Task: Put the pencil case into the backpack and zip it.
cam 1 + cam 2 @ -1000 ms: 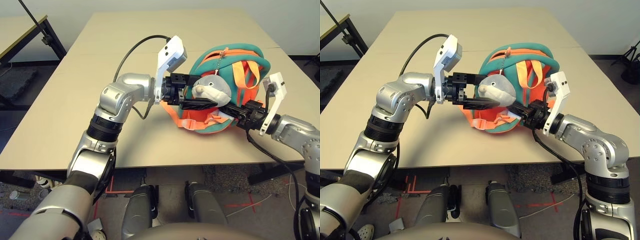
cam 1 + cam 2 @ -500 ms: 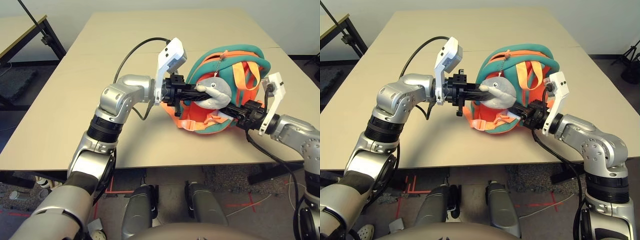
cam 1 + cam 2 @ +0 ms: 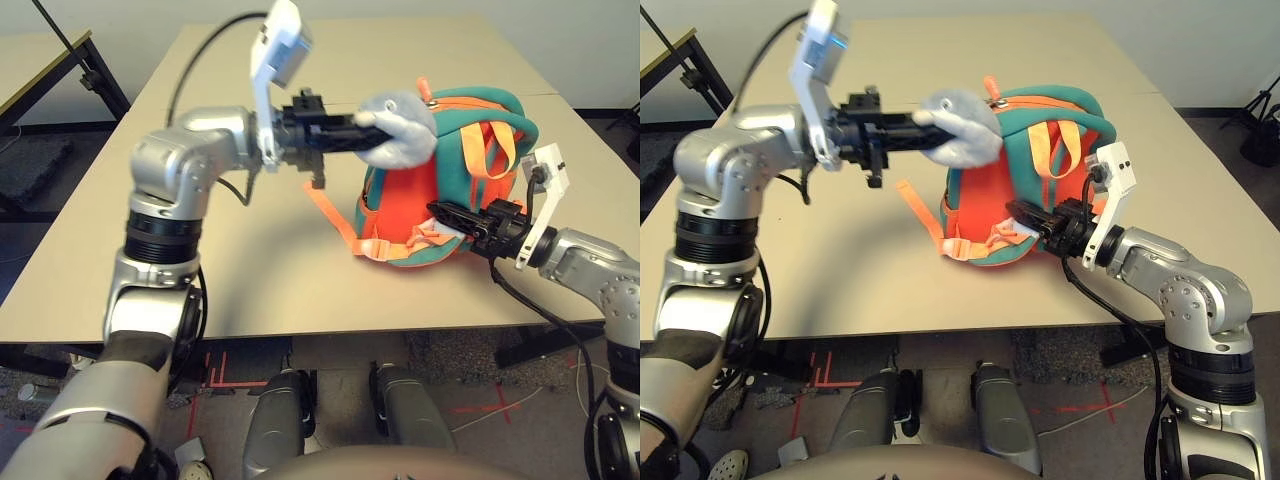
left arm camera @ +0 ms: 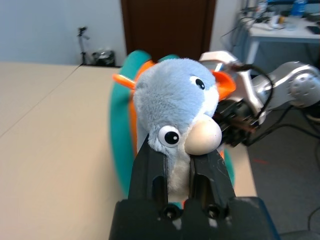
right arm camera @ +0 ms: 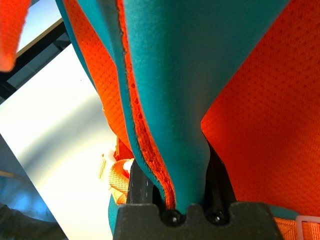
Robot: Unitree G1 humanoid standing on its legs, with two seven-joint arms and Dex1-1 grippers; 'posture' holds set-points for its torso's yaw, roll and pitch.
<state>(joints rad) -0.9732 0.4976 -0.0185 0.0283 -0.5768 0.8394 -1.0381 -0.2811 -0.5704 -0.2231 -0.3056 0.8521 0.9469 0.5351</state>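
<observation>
Left eye view: at the far left, beyond the main worktop, stood part of another table with dark legs. The robot's left arm reached up and across the worktop, a white camera housing mounted at its wrist. Its left hand was closed on the grey-and-white plush animal, raised above the worktop in front of the upper part of the backpack. The left wrist view showed the light lower part of the plush pinched between the two black fingers, with its round eyes and pale rounded snout just above them.

Next to the right came the backpack, resting on the worktop, with its orange panel and teal trim. A loose orange strap stretched out from its left side, and an orange buckle lay by its lower edge. An orange tab stuck up at its top, and an orange loop hung over the teal part.

Farther right, the right hand held on to the backpack's lower part; in the right wrist view its fingers stood on either side of a teal fold with orange edging. The right arm extended away to the right.
</observation>
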